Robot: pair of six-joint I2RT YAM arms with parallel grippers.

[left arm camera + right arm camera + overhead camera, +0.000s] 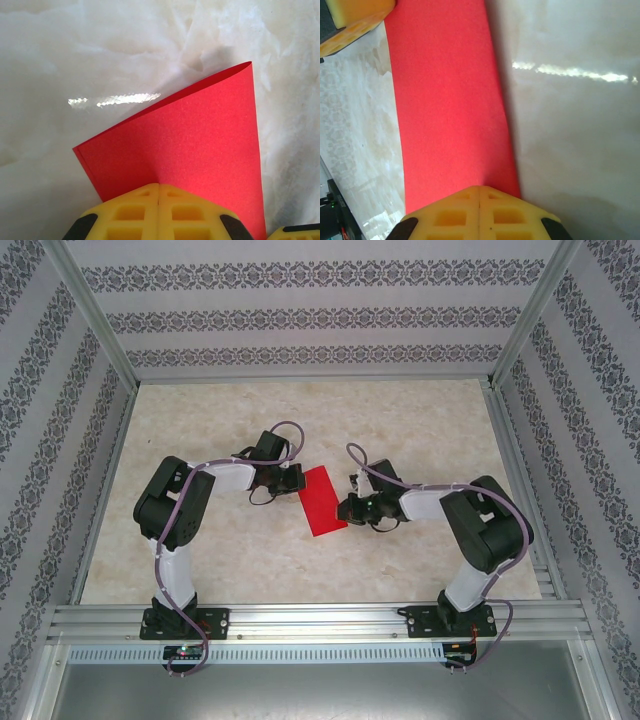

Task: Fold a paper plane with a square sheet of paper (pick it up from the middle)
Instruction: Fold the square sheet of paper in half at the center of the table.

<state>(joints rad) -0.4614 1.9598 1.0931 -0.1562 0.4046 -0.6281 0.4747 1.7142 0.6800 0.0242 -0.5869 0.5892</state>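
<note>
The square sheet of paper [322, 500] is bright red and lies folded in half as a narrow rectangle in the middle of the table. In the left wrist view the paper [200, 135] shows a doubled edge at the left and a rounded fold at its far corner. My left gripper [297, 480] is shut, its yellow tips [159, 185] set down on the sheet's face near its far left end. My right gripper [343, 508] is also shut, tips [479, 188] on the paper [450, 110] at the near right end. Nothing sits between either pair of jaws. The paper plane is out of view.
The pale marble-patterned table [200, 550] is ringed by aluminium rails and patterned walls [300, 315]. The left gripper's yellow finger [350, 20] shows at the far end of the sheet in the right wrist view.
</note>
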